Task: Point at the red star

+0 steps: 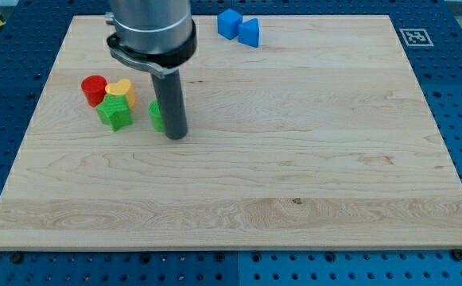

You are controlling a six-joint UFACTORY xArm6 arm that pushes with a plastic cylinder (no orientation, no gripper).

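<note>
My tip (176, 136) rests on the wooden board (294, 159) at the view's left centre. A green block (156, 116) sits right against the rod's left side, partly hidden by it, so I cannot make out its shape. A red block (94, 89) lies further left. It looks round, and I see no star points on it. A yellow heart (122, 90) touches its right side. A green star (114, 114) sits just below those two. My tip is to the right of and slightly below this cluster, apart from the red block.
A blue block (230, 23) and a blue triangular block (250, 32) sit together near the board's top edge. The arm's grey body (151, 28) covers part of the top left. A marker tag (414, 36) is at the top right corner.
</note>
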